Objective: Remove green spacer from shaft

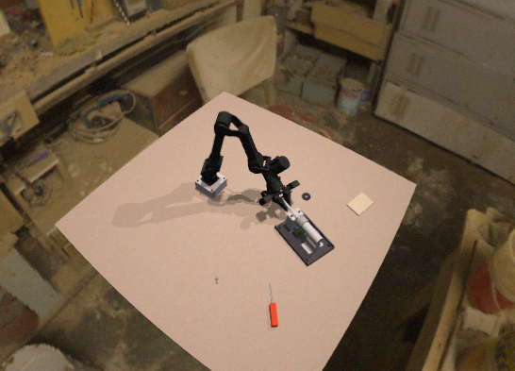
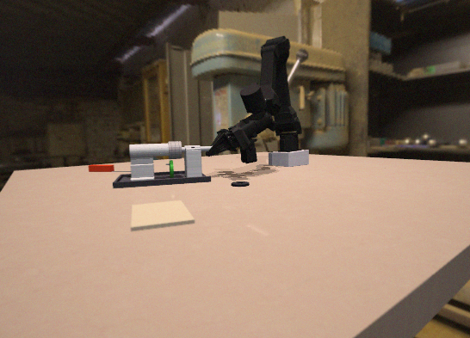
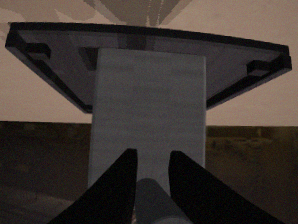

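My gripper (image 1: pixel 283 201) (image 2: pixel 209 154) (image 3: pixel 152 159) is shut on the grey shaft (image 1: pixel 289 208) (image 2: pixel 205 149) (image 3: pixel 149 200), at its end outside the upright support block (image 2: pixel 193 162) (image 3: pixel 150 105). The shaft passes through the top of that block toward the big housing (image 1: pixel 311 233) (image 2: pixel 148 150). Pale rings (image 2: pixel 175 150) sit in line between the housing and the block. The green spacer (image 1: pixel 300 231) (image 2: pixel 171 169) is off the shaft, standing nearly on edge on the dark base tray (image 1: pixel 297 247) (image 2: pixel 161 182) (image 3: pixel 235 60), between housing and block. The shaft's inner end is hidden.
A black ring (image 1: pixel 303 196) (image 2: pixel 234 184) lies flat beside the tray. A cream square pad (image 1: pixel 360 204) (image 2: pixel 161 214) lies farther out. A screwdriver with a red handle (image 1: pixel 274 314) (image 2: pixel 101 168) and a small screw (image 1: pixel 217 279) lie on the table's other side.
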Robot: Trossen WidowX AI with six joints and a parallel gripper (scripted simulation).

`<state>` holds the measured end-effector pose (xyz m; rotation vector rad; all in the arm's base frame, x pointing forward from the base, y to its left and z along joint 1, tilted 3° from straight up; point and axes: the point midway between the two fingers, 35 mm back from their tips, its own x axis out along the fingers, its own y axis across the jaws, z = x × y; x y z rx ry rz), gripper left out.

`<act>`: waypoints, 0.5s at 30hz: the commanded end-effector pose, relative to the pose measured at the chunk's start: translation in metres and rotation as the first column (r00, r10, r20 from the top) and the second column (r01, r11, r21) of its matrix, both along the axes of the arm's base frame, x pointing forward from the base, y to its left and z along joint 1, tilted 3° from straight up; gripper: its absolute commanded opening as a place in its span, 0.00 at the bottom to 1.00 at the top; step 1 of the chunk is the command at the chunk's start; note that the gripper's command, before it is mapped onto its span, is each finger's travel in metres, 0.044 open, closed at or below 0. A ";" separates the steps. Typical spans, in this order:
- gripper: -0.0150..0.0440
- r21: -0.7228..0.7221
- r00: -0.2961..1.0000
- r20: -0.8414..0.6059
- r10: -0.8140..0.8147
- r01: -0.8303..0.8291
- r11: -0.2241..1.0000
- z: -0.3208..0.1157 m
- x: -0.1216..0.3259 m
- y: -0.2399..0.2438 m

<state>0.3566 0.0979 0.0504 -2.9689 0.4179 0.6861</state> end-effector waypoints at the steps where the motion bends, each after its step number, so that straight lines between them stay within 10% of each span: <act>1: 0.25 -0.002 1.000 0.003 -0.002 0.002 1.000 0.001 0.003 -0.001; 15: 0.25 -0.002 1.000 0.003 -0.002 0.002 1.000 0.002 0.008 -0.002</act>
